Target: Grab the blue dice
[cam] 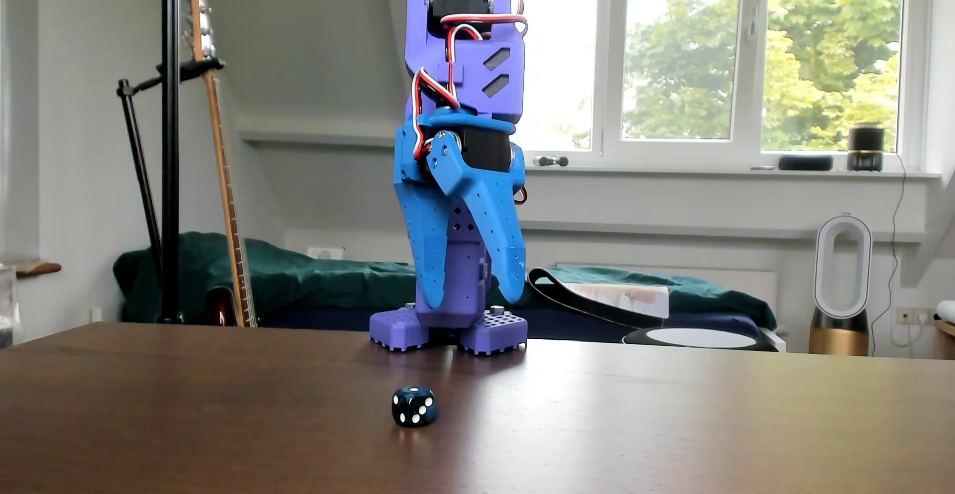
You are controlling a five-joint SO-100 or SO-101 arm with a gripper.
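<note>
The blue dice (414, 406), a small dark navy marbled cube with white pips, sits on the brown wooden table (672, 421) near the middle front. My gripper (473, 297) is bright blue and hangs tips down from the folded purple arm (465, 49), over the arm's base (448, 331) at the table's far edge. Its two fingers are spread apart and hold nothing. The dice lies well in front of the gripper, nearer the camera and slightly left of it, with bare table between them.
Beyond the table's far edge stand a black stand pole (170, 137) and a guitar (222, 163) at the left, a bed with a green cover (310, 277) behind, and a white fan (841, 282) at the right.
</note>
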